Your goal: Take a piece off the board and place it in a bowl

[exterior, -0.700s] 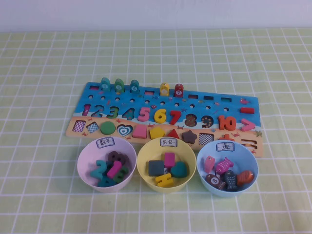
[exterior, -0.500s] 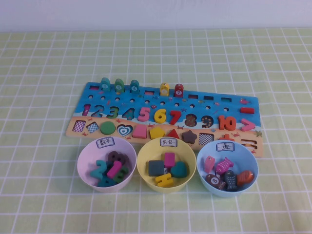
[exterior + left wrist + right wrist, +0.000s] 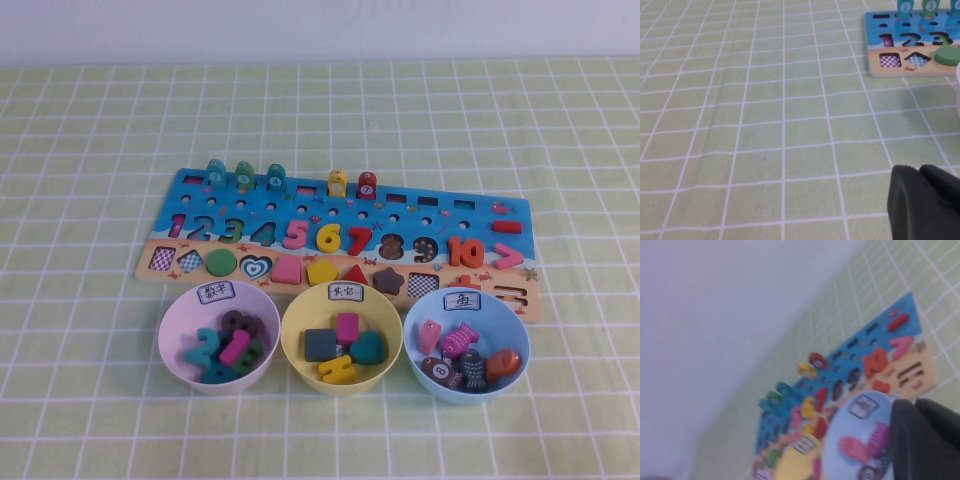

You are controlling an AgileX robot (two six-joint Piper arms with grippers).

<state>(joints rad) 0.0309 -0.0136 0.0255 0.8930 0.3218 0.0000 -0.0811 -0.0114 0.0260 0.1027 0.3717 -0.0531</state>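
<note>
Red bar (image 3: 507,226) sits at the right end of the board (image 3: 420,205), in the blue part just above the pink ">" (image 3: 509,256). Yellow bowl (image 3: 297,320) is lower center of the high view, between the lilac bowl (image 3: 172,325) and blue bowl (image 3: 418,318), w/ a few pieces inside. Neither arm shows in the high view. Left pincer (image 3: 927,205) is well above the desk (image 3: 765,125), away from the board; right pincer (image 3: 927,440) is up in the air, away from the blue bowl. Both are closed.
</note>
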